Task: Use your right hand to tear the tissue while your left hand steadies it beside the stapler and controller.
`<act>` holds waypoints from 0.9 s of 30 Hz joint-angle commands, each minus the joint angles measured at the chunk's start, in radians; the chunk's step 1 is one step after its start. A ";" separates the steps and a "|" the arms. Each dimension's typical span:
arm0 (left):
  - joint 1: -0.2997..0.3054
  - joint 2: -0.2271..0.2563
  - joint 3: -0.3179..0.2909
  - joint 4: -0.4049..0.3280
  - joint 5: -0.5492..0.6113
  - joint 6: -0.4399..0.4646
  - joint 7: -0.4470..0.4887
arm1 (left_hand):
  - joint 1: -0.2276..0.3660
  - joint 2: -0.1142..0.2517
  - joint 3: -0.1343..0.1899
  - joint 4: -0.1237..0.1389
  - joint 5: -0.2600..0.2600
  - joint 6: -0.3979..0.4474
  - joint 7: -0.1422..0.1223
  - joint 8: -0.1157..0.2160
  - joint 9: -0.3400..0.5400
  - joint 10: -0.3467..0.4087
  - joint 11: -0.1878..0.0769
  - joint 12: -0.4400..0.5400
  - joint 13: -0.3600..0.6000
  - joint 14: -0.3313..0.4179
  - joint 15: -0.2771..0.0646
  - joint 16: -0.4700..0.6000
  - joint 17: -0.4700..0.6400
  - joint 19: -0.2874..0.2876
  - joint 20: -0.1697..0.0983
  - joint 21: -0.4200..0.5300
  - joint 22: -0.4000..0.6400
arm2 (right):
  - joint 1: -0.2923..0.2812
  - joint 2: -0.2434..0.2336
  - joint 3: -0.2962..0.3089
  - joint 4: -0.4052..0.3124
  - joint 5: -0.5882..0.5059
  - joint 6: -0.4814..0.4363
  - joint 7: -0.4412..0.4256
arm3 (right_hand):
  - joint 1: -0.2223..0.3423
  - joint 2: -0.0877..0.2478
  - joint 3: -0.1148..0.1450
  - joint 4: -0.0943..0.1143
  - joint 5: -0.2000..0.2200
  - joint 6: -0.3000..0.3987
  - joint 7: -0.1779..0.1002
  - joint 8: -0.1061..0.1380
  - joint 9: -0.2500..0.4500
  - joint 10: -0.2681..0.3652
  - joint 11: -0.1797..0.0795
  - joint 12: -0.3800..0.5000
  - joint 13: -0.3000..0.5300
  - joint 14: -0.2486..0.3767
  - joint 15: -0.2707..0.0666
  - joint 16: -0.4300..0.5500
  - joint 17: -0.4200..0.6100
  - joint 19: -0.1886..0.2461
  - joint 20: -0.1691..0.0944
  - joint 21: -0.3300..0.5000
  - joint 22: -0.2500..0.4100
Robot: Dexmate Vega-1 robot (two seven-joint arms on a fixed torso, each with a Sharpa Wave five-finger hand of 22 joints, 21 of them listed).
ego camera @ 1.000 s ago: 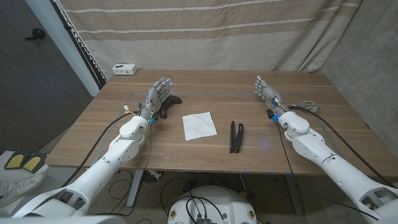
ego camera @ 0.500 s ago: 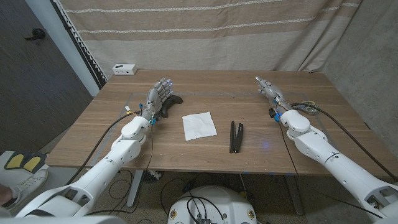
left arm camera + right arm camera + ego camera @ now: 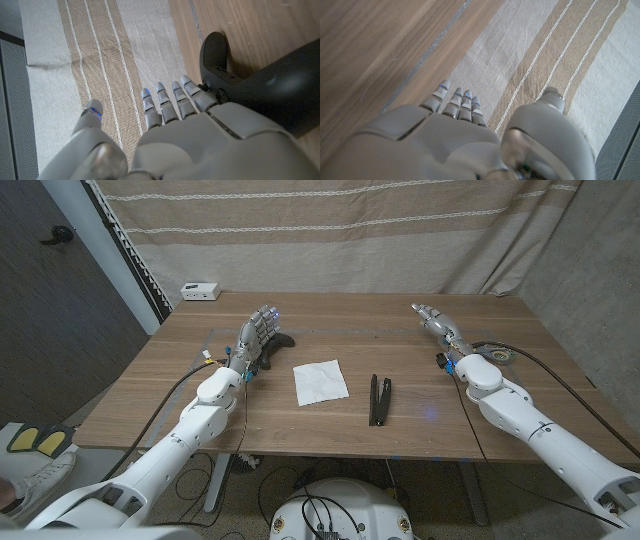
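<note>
A white tissue (image 3: 320, 382) lies flat near the middle of the table. To its right lies a black stapler (image 3: 380, 398), pointing toward the front edge. A black controller (image 3: 277, 346) (image 3: 260, 85) sits to the tissue's back left. My left hand (image 3: 255, 335) (image 3: 170, 130) stands beside the controller with its fingers stretched and apart, holding nothing. My right hand (image 3: 435, 322) (image 3: 455, 130) is at the back right, well away from the tissue, fingers extended and empty.
A small white box (image 3: 200, 291) sits at the table's back left corner. Some rings of tape (image 3: 497, 351) lie by my right forearm. A striped curtain (image 3: 330, 230) hangs behind the table.
My right hand has turned a little in place. My left hand, the tissue, stapler and controller have stayed put.
</note>
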 commanded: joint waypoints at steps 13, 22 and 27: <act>0.008 0.013 -0.008 0.002 0.026 -0.050 0.005 | 0.014 0.001 0.004 0.004 0.007 0.006 -0.004 -0.001 0.002 0.010 -0.005 0.005 0.003 0.000 -0.135 0.005 0.004 0.010 0.035 0.007 0.005 | -0.026 -0.058 0.003 -0.088 -0.078 -0.077 -0.059 | 0.020 0.000 -0.002 -0.007 0.012 0.000 -0.003 0.003 0.003 0.004 -0.009 0.009 0.002 0.010 -0.049 0.002 0.002 0.004 -0.009 0.001 0.003; 0.015 0.016 -0.012 -0.007 0.027 -0.067 0.001 | 0.015 0.001 0.004 0.005 0.006 0.012 0.000 0.000 0.002 0.017 0.000 0.007 0.003 0.002 -0.133 0.006 0.004 0.001 0.011 0.003 0.005 | -0.036 -0.085 0.001 -0.125 -0.126 -0.127 -0.091 | 0.031 0.000 -0.001 -0.012 0.017 0.002 -0.012 0.003 0.003 0.005 -0.024 0.009 0.002 0.011 -0.060 0.002 0.002 0.006 -0.014 0.001 0.003; 0.015 0.018 -0.007 -0.010 0.044 -0.071 0.009 | 0.016 0.000 0.003 0.005 0.006 0.014 0.001 0.000 0.002 0.018 0.000 0.008 0.003 0.003 -0.131 0.006 0.004 0.000 0.009 0.003 0.005 | -0.044 -0.097 0.008 -0.142 -0.123 -0.138 -0.082 | 0.037 0.000 0.000 -0.015 0.020 0.000 -0.017 0.002 0.003 0.003 -0.032 0.008 0.002 0.010 -0.064 0.001 0.002 0.006 -0.015 0.001 0.002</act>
